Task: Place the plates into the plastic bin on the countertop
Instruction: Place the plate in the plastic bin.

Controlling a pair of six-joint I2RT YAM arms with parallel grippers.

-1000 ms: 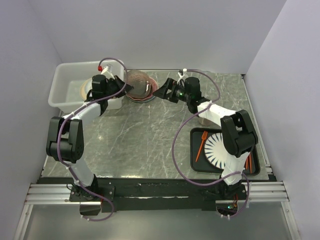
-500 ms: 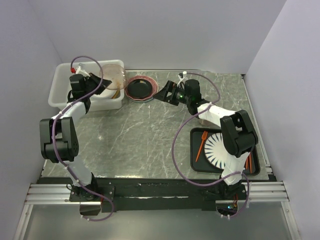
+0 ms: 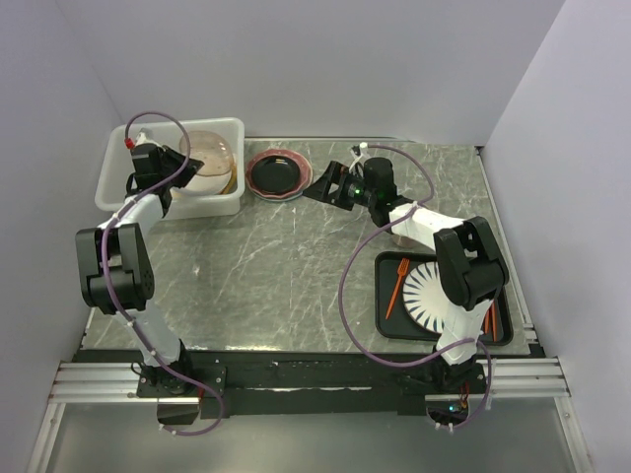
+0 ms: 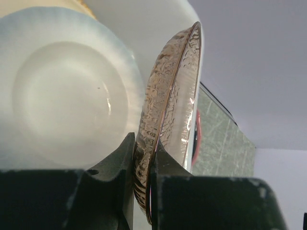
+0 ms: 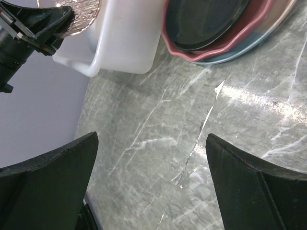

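The left pincer (image 4: 144, 163) is clamped on the rim of the textured plate (image 4: 170, 100), holding it on edge within the plastic bin's (image 3: 116, 158) rim. A white plate (image 4: 62, 96) lies just below its fingers. The right pincer (image 5: 151, 139) gapes wide and empty above the worktop (image 5: 192, 120). The dark pink-rimmed plate stack (image 5: 211, 21) sits just ahead of it, beside the bin.
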